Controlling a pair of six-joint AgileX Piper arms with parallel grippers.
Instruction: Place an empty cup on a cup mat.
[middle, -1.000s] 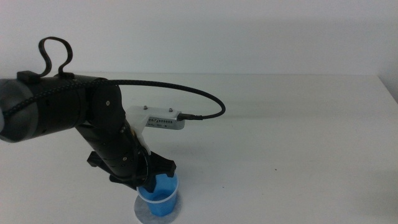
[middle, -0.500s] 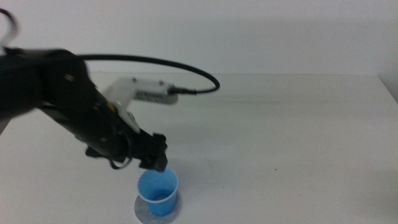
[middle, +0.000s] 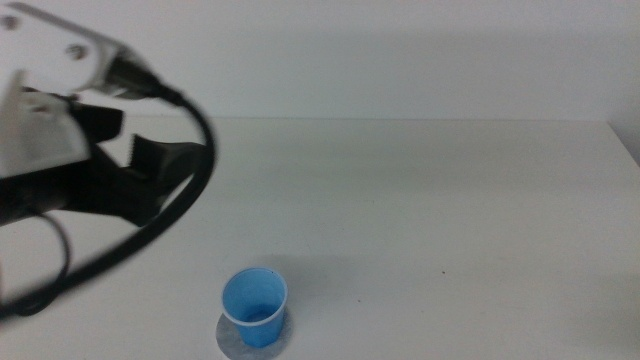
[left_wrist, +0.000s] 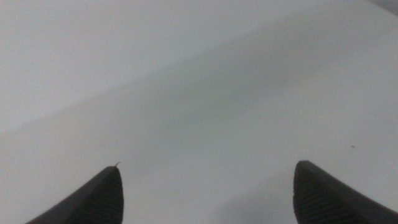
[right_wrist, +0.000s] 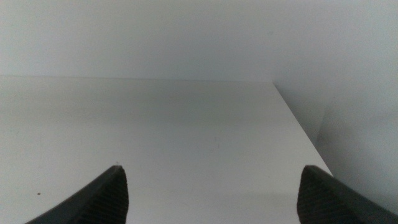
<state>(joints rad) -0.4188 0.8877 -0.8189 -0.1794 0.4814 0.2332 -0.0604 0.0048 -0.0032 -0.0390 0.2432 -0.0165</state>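
The bright blue cup stands upright on the grey round cup mat at the front of the table in the middle view; its inside looks empty. My left gripper is raised well above and to the left of the cup, open and holding nothing. In the left wrist view its jaws stand wide apart over bare table, with no cup between them. My right gripper is open and empty in the right wrist view, and is out of the middle view.
The white table stretches right and back from the cup. A black cable loops down from the left arm's wrist camera. The table's right edge shows in the right wrist view.
My left gripper has let go of the cup and moved up and to the left, away from it. The cup stays standing on the mat.
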